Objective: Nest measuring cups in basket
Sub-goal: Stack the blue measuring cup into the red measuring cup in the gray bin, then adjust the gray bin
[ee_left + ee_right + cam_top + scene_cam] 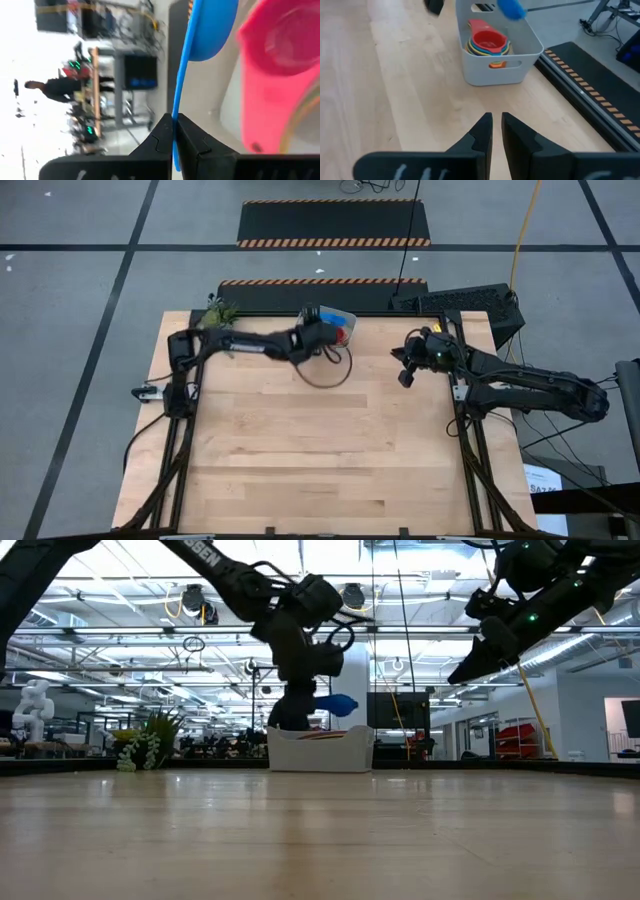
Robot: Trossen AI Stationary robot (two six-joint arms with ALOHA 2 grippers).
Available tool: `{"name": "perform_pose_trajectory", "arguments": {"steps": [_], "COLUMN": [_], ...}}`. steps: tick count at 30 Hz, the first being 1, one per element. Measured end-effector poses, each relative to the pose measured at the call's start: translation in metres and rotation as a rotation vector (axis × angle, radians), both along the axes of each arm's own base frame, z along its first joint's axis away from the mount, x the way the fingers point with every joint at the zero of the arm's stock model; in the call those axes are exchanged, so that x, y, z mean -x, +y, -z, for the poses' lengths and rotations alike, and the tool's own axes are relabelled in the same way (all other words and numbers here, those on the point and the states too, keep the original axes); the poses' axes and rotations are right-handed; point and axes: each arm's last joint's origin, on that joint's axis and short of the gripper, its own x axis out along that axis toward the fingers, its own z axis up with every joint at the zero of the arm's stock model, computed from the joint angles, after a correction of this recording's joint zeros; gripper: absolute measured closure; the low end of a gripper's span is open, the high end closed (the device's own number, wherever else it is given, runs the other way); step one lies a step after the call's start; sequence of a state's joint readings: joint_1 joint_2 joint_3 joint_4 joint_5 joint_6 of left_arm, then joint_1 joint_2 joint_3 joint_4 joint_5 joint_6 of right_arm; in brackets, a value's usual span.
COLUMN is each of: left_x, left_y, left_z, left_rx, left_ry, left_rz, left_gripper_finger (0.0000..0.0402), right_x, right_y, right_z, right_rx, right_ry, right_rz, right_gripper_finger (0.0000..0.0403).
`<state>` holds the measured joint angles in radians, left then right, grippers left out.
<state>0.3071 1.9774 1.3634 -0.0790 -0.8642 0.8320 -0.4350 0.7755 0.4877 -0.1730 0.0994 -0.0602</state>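
Here, running left to right across the table:

Left gripper [175, 131]: mine, up at the table's far edge, hanging over the basket; my fingers are pressed tight on the thin flat handle of the blue cup [207, 30], pinching it edge-on near its free end.

Blue cup: held in the air above the basket [532, 47], bowl outward from my fingertips, not yet down among the others.

How the cup handles: I judge it light, stiff moulded plastic, smooth and a bit slippery. Held by the handle tip, the bowl can swing or twist in my pinch, so I'd keep the squeeze firm and move slowly. It should not break if it drops, but it would likely bounce and skitter.

Where to hold: the handle is the only flat spot; the round bowl would slide between my pads.

Stack [489, 42]: a red cup on top, with yellow, green and light blue rims showing under it, sitting inside the basket toward one end.

Basket, handling: a thin pale tub, light enough, I think, to shift if I knock its wall.

Right gripper [496, 130]: my other one, waiting raised near the table's right edge, well apart from the basket, fingers nearly together with nothing between them.
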Motion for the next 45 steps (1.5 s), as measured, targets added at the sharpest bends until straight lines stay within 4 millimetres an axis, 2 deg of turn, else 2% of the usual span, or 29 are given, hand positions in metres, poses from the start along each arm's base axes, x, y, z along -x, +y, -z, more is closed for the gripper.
{"name": "perform_pose_trajectory", "arguments": {"steps": [5,10,13,20,27,34,38,41,45], "left_x": [-0.002,0.002,0.007,0.017,0.02,0.019,0.023,0.031,0.045], "left_y": [-0.031,-0.048,-0.045,-0.021,-0.017,-0.019,-0.019,-0.021,-0.028], "left_z": [0.019,0.033,0.039,0.042,0.049,0.049,0.049,0.036,0.008], "left_rx": [-0.088,-0.115,-0.109,-0.109,-0.022,0.003,0.004,0.037,0.204], "left_ry": [-0.055,-0.028,-0.013,0.004,0.062,0.031,0.012,-0.048,-0.232], "left_rz": [0.06,0.09,0.081,0.014,0.09,0.11,0.038,-0.028,-0.064], "left_gripper_finger": [0.0395,0.0395,0.0394,0.039,0.0335,0.0275,0.0239,0.022,0.0214], "right_x": [0.0,0.0,0.0,-0.001,-0.003,-0.004,-0.004,-0.004,-0.004], "right_y": [0.001,0.001,0.001,0.001,0.004,0.005,0.005,0.005,0.005], "right_z": [-0.001,-0.001,-0.001,-0.002,-0.003,-0.003,-0.003,-0.003,-0.003], "right_rx": [0.006,0.006,0.008,0.001,0.0,0.004,0.002,0.002,0.011], "right_ry": [-0.003,-0.001,-0.005,-0.028,-0.039,-0.041,-0.042,-0.042,-0.038], "right_rz": [-0.007,-0.007,-0.007,0.001,-0.022,-0.03,-0.029,-0.029,-0.036], "right_gripper_finger": [0.0369,0.0369,0.0369,0.0369,0.0369,0.0369,0.0369,0.0369,0.0369]}}
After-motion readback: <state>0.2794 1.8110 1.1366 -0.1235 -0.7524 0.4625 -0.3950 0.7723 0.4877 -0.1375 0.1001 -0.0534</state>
